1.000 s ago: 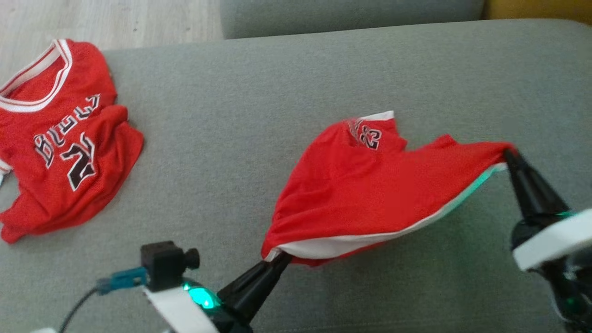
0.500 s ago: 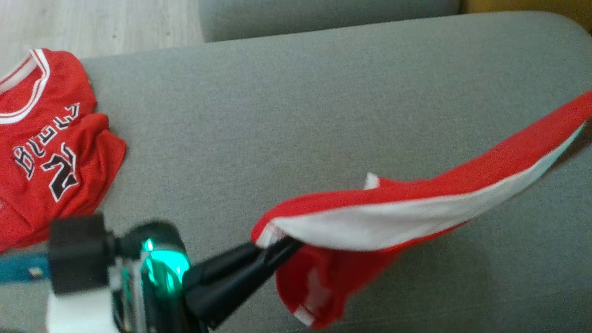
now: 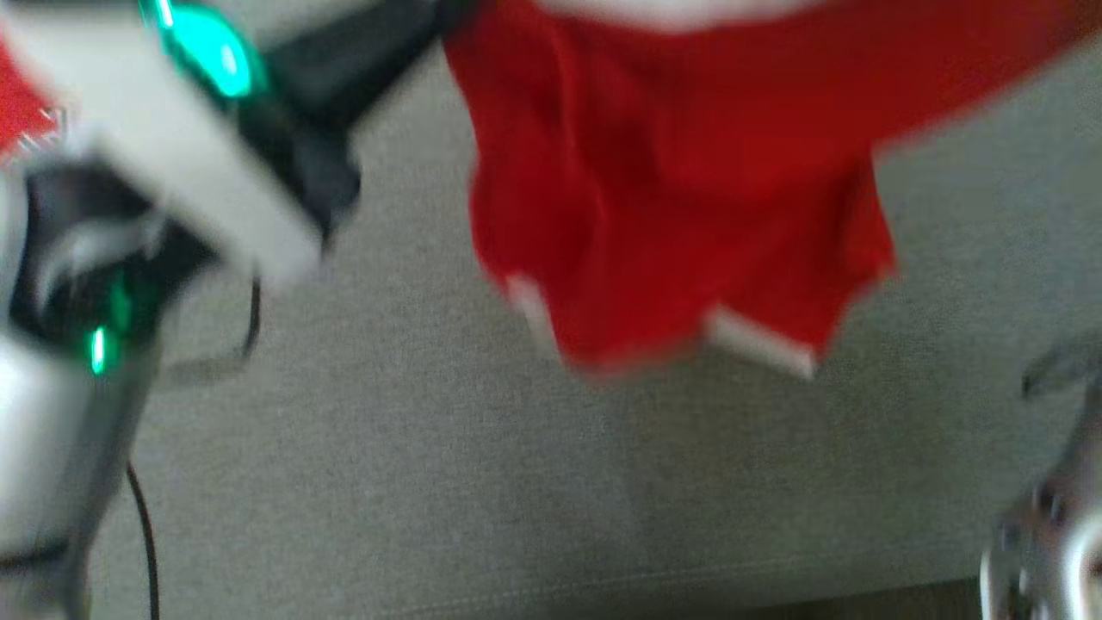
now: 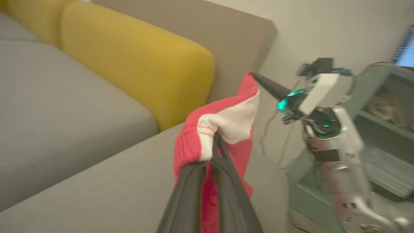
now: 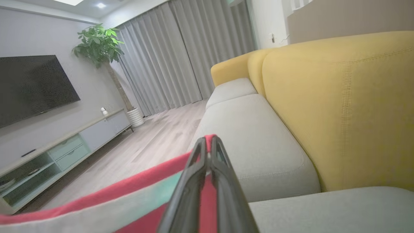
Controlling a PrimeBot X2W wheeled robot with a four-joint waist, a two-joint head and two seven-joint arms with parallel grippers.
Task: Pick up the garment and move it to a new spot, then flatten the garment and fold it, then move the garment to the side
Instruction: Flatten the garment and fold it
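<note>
No word, number or brand can be read anywhere. The garment [image 3: 671, 198] shows blurred red with plain white trim. A cloth [image 3: 19, 99] at the head view's left edge bears white marks, too smeared to read.

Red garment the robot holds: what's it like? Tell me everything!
The thin red fabric garment has a broad white band along its top edge and small white trim at the bottom hem. It is stretched between the left gripper and right gripper, both shut on that edge, and hangs in folds over the grey sofa seat.
</note>
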